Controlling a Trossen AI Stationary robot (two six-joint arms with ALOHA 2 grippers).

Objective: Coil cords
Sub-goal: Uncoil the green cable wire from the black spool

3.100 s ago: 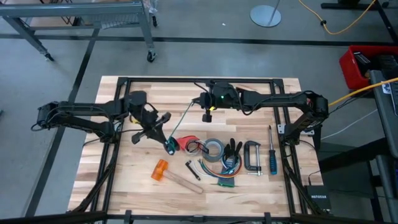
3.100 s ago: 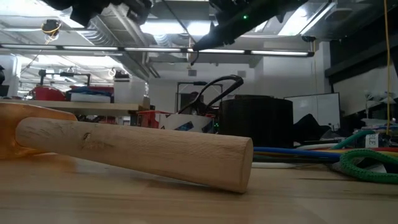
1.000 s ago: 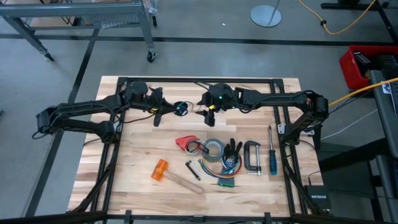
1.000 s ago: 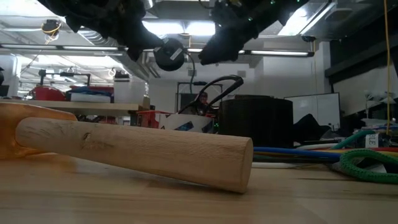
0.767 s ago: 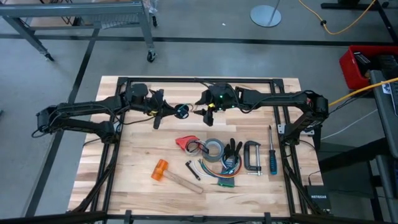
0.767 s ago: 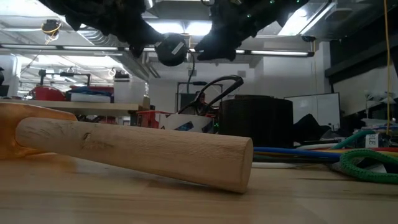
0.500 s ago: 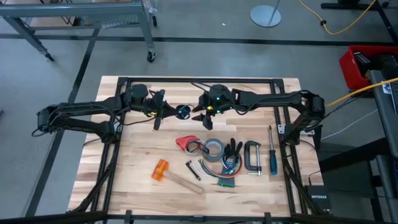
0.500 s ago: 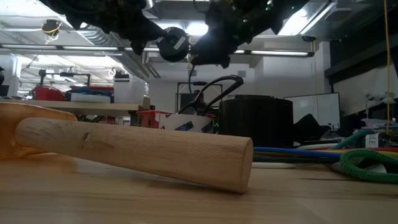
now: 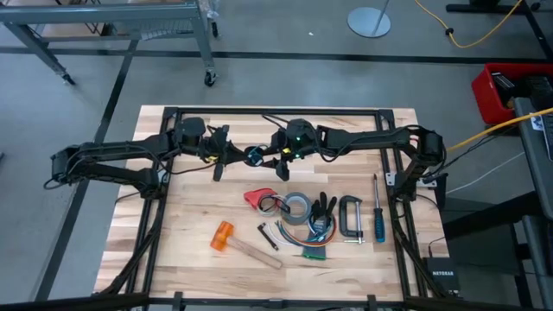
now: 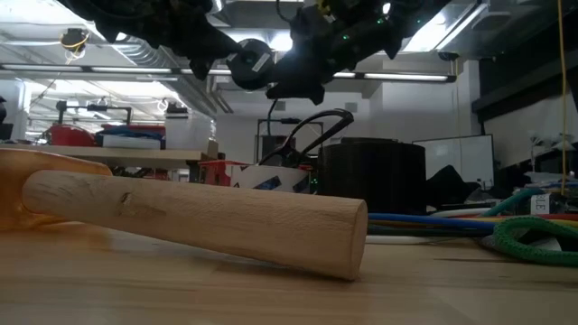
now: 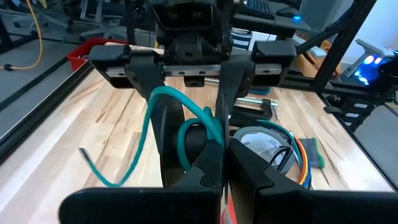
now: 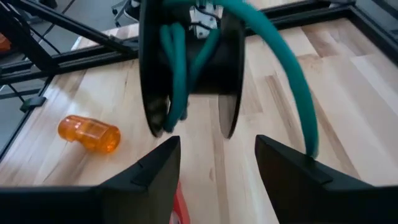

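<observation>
From here I see the left gripper point(image 9: 235, 155) raised above the table point(image 9: 173, 216), its 2 fingers pressed tight together. They are clamped on the rim of a small black spool point(image 10: 251, 63) sitting right at the fingertips, with cord wound on it in teal-green turns. 1 loose loop of cord arcs out past those fingertips, and a free end trails off to one side of them.

The right gripper point(image 9: 278, 164) faces the left one head on, its fingers about half open, holding nothing. The spool hangs just beyond its fingertips, in line with the gap between them, not touching either finger that I can make out. The loose loop swings out beside 1 of the right fingers.
</observation>
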